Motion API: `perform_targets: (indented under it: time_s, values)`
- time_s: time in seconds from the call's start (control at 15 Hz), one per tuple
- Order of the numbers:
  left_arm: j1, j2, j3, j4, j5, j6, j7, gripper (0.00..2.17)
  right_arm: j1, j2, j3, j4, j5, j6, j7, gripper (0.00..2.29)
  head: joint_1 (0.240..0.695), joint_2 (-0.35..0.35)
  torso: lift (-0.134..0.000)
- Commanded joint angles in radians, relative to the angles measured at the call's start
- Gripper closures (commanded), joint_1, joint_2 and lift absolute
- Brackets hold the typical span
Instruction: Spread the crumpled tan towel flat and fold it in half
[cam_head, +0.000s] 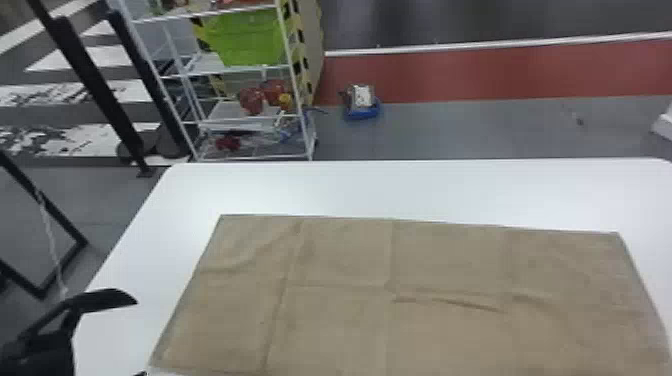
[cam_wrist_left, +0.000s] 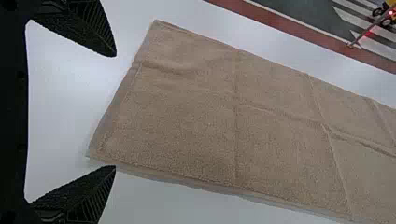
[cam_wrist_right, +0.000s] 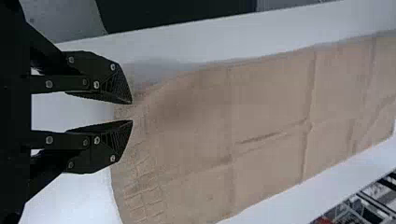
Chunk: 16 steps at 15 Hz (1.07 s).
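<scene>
Spreading looks nearly done, the tan towel (cam_head: 340, 310) covering much of the worktop (cam_head: 400, 190), so the widely spread left hand (cam_wrist_left: 115, 111) and slightly parted right hand (cam_wrist_right: 132, 112), near the towel's opposite ends, should next pinch its edge.

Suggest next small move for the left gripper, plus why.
I'd probably ease the left gripper toward the near left corner of the towel: its fingers stand open beyond the left edge, and the towel lies spread, only lightly creased.
</scene>
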Motion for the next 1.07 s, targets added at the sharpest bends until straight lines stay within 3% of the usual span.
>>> perform_targets:
  time_s: [0.0, 0.53, 1.0]
  values:
    - [0.0, -0.001, -0.007, 0.005, 0.0, 0.0, 0.005, 0.03, 0.037, 0.0, -0.016, 0.009, 0.03, -0.049, 0.005, 0.89, 0.695, 0.17, -0.123]
    - [0.002, -0.006, -0.017, 0.012, 0.005, 0.0, 0.002, 0.05, -0.007, 0.005, 0.073, 0.087, 0.105, -0.049, 0.005, 0.89, 0.695, 0.145, -0.123]
    - [0.002, -0.006, -0.018, 0.009, 0.025, 0.0, 0.002, 0.05, -0.047, 0.012, 0.075, 0.1, 0.09, -0.04, -0.038, 0.89, 0.695, 0.159, -0.123]
